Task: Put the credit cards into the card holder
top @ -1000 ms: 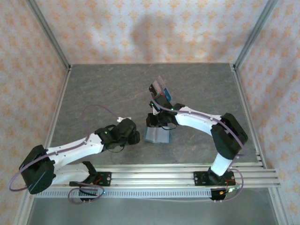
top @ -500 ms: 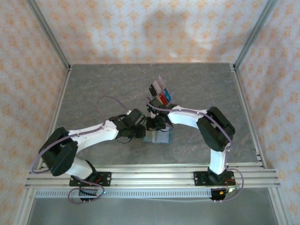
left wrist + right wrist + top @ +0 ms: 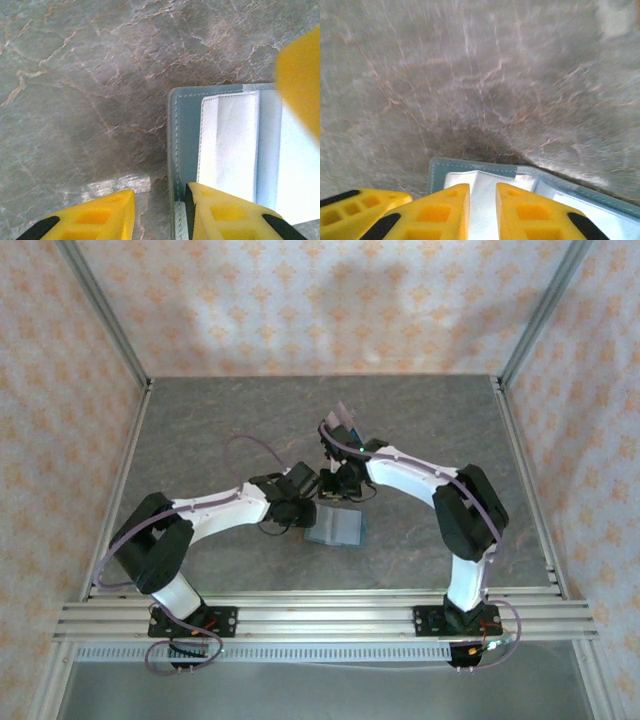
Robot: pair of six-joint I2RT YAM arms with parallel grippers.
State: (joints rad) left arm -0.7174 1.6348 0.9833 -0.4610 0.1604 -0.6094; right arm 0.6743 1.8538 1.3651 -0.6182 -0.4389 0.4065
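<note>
At the left gripper (image 3: pixel 159 200): parted, with a clear gap. Straddles the left rim of the card holder (image 3: pixel 220 140), one finger over bare table (image 3: pixel 90 90), the other over the teal border. Grasps nothing as yet.

At the right gripper (image 3: pixel 482 192): barely parted, a narrow slot, poised at the holder's far edge with pale lining in that slot. Cannot tell whether pinching the lining or merely above it.

As for the card holder: lies open and flat on the table between the two wrists, pale inside up. Looks, by judgement, like the step of steadying the opened holder before any card goes in.

To do that well:
- Bring the left fingers down on the stitched teal rim only, never on the white pocket flap, so as to leave the pocket mouth free.
- Press gently: thin and light, likely to skid or fold shut on the smooth table.
- Mind the right gripper's finger (image 3: pixel 300 85), blurred and close over the holder's other half, and leave room for it.

From above: shows both arms bent inward to meet over the holder. Shows too the credit cards (image 3: pixel 342 416) standing further back, partly behind the right arm and well apart from the holder. Too coarse there to read the jaws.

From the wrists: gives the gaps, the stitching and the pocket layers.
</note>
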